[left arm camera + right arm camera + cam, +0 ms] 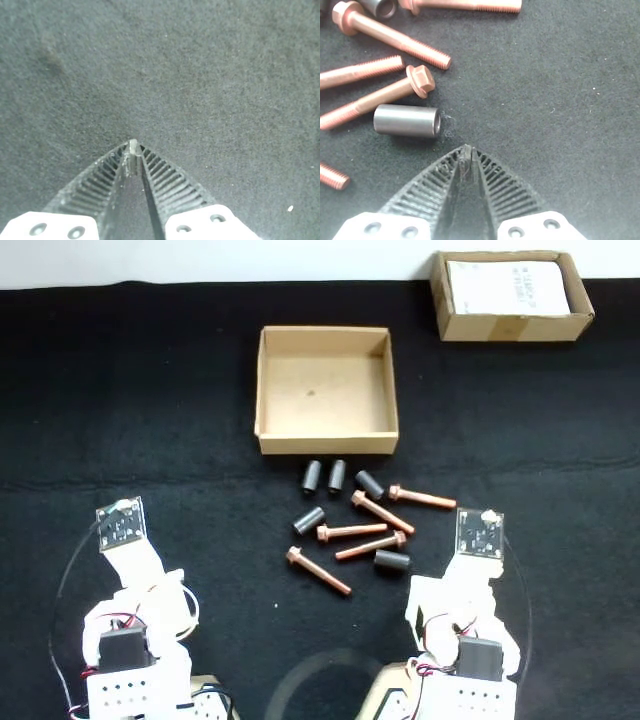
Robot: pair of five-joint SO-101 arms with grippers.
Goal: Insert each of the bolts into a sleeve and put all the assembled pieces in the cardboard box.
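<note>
Our left arm [135, 615] and right arm [462, 625] are white plastic shells around black motor blocks, with thin red, white and black wires at the joints and a slim black cable arcing beside each. Each carries a small dark circuit board [120, 524] framed in white. Our left gripper [132, 145] and right gripper [466, 149] have black, ribbed, wedge-shaped fingers [420, 192] on white plates with round screw holes.

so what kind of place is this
Most likely a robotics test bench: two small robot arms at a black-covered table, with loose bolts, sleeves and a cardboard box laid out for them.
</note>
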